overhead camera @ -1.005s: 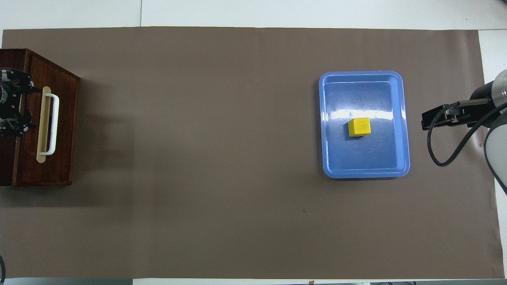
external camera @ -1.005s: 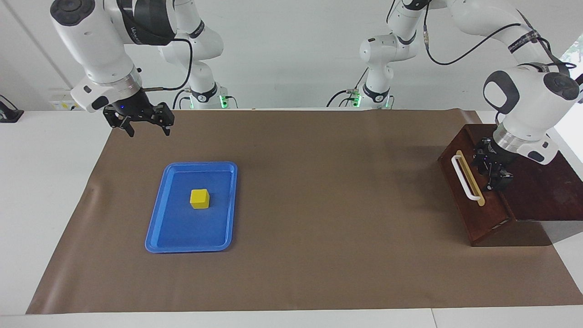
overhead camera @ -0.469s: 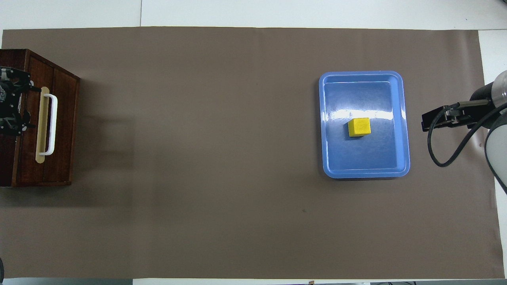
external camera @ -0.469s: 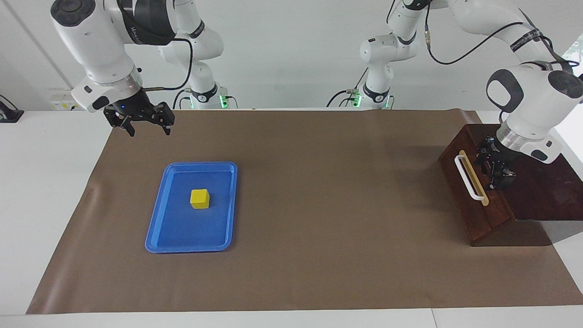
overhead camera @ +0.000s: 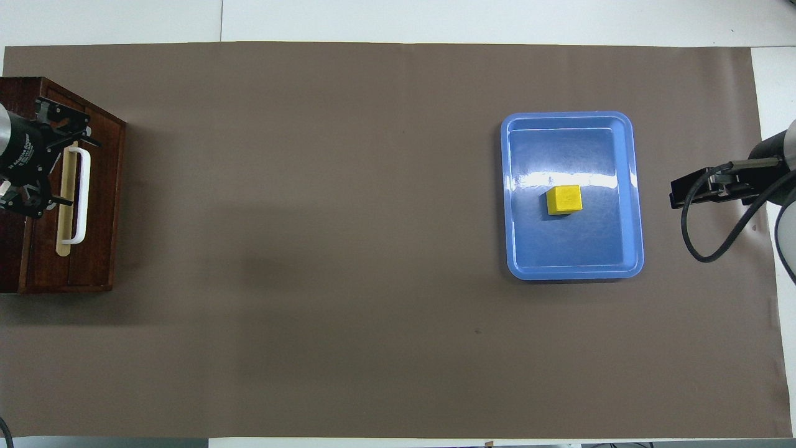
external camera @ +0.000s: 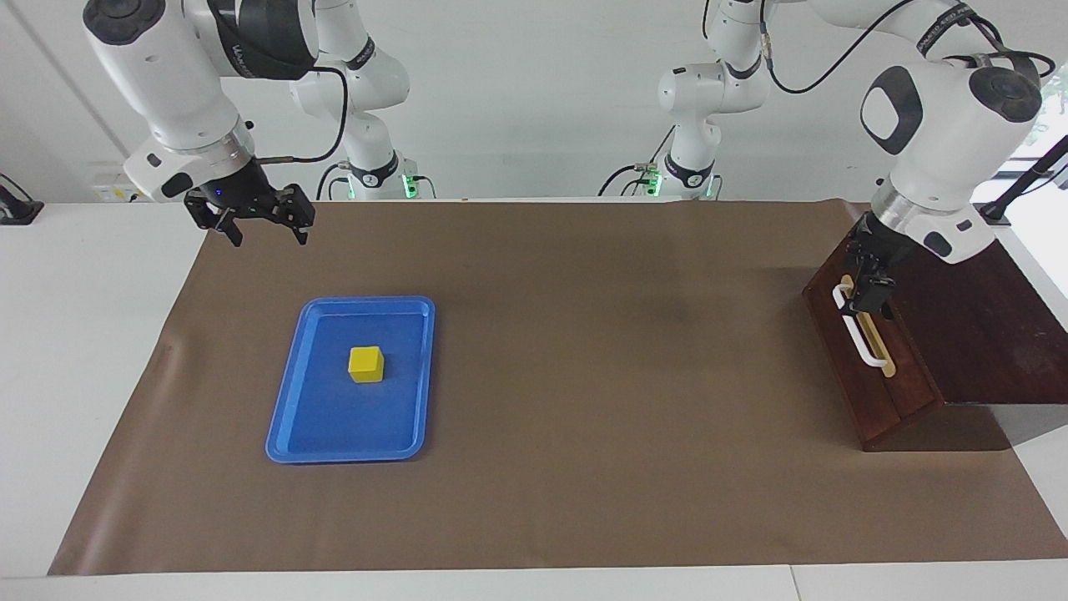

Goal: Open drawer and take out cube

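The dark wooden drawer [external camera: 861, 388] with its white bar handle [external camera: 859, 338] stands at the left arm's end of the table and looks shut, with no pale interior showing. It also shows in the overhead view [overhead camera: 99, 224]. My left gripper [external camera: 866, 292] is open over the handle, and it also shows in the overhead view [overhead camera: 78, 172]. The yellow cube [external camera: 365, 364] sits in the blue tray [external camera: 334, 452], also seen from overhead [overhead camera: 564, 199]. My right gripper [external camera: 269, 239] hangs open and empty over the mat, beside the tray.
The drawer sits in a dark wooden cabinet [external camera: 976, 325] at the mat's edge. A brown mat [external camera: 601, 351] covers the table between the cabinet and the blue tray [overhead camera: 572, 271].
My left gripper has lifted from the cabinet top just back of the drawer front and swung out over the handle. The drawer front sits a little further in. The right gripper barely moved.
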Controlling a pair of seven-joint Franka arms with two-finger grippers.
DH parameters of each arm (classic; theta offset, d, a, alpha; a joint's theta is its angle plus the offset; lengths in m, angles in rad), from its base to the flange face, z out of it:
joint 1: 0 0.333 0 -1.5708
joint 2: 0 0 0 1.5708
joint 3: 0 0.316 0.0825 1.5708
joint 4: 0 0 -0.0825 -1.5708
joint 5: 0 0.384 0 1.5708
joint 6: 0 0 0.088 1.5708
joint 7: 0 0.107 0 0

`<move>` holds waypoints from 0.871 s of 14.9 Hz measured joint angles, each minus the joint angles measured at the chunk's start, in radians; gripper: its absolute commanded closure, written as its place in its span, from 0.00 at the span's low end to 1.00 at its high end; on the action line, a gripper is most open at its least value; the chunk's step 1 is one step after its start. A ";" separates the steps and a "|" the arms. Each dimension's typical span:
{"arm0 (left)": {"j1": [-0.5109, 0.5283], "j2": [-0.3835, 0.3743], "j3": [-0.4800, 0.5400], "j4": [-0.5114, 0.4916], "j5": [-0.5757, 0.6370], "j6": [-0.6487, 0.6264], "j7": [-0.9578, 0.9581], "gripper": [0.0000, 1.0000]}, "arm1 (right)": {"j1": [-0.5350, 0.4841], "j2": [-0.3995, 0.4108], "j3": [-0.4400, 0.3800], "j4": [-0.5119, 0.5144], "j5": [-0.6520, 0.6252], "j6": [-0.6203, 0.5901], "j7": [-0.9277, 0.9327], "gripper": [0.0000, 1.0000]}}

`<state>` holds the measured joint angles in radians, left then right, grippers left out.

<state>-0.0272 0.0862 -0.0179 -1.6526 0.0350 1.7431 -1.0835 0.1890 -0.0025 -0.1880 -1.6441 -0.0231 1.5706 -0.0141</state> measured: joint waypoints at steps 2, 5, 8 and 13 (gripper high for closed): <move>-0.027 -0.022 -0.001 0.000 0.000 -0.058 0.156 0.00 | 0.000 0.000 -0.001 0.000 0.000 0.000 0.000 0.00; -0.038 -0.061 0.001 0.000 0.000 -0.157 0.431 0.00 | 0.000 0.000 -0.001 0.000 0.000 0.000 0.000 0.00; -0.037 -0.084 0.007 0.000 -0.002 -0.204 0.640 0.00 | 0.000 0.000 -0.001 0.000 0.000 0.000 0.000 0.00; -0.047 -0.089 0.004 0.000 -0.004 -0.230 0.811 0.00 | 0.000 0.000 -0.001 0.000 0.000 0.000 0.000 0.00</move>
<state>-0.0743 -0.0030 -0.0138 -1.6531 0.0312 1.5134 -0.2720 0.1891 -0.0025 -0.1886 -1.6441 -0.0231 1.5704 -0.0141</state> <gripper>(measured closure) 0.000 0.000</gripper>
